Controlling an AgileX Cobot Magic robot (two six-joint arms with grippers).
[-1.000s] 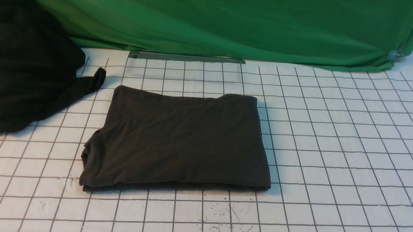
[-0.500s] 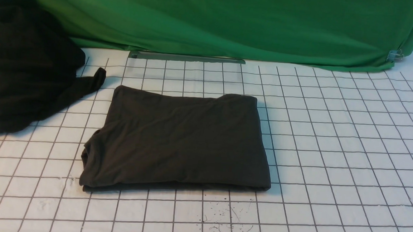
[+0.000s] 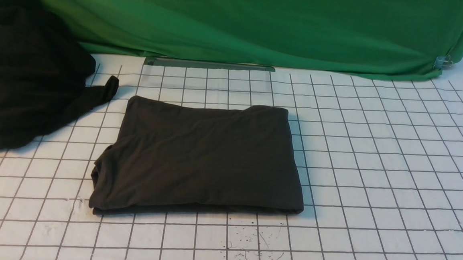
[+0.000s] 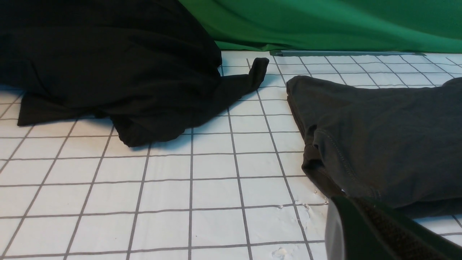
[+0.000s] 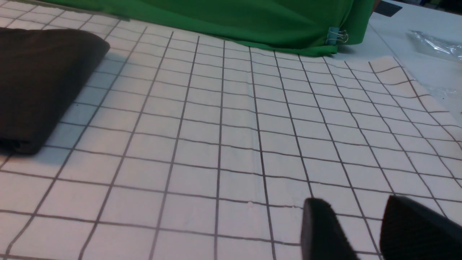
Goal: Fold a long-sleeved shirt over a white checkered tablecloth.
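**A:** How do your pincers stand?

**B:** My left gripper (image 4: pixel 375 231) is clenched on nothing. In my left wrist view its dark fingers sit pressed together, hanging well above the white checkered tablecloth (image 4: pixel 162 195). My right gripper (image 5: pixel 364 231) is released: two dark fingertips (image 5: pixel 321 231) with a clear gap between them and bare grid cloth showing through. Nothing is in either one.

**A:** And the shirt?

**B:** The long-sleeved shirt (image 3: pixel 201 156) lies folded into a flat rectangle on the tablecloth. From my left gripper it is just beside and slightly ahead; a stitched, bunched edge (image 4: pixel 325 159) of it is the nearest part to those fingers, close to them but apart. From my right gripper it is well off toward my left and ahead, only its rounded folded end (image 5: pixel 43 83) in sight, with several squares of open grid between us.

**A:** What lies further out?

**B:** Ahead of my left gripper and off to its left sits a blacker heap of cloth (image 4: pixel 108 65), one limp tongue of it reaching toward the shirt without touching. Beyond everything hangs a green cloth (image 3: pixel 262 23). Far ahead of my right gripper, a binder clip (image 5: pixel 334 36) pinches that green cloth's corner.
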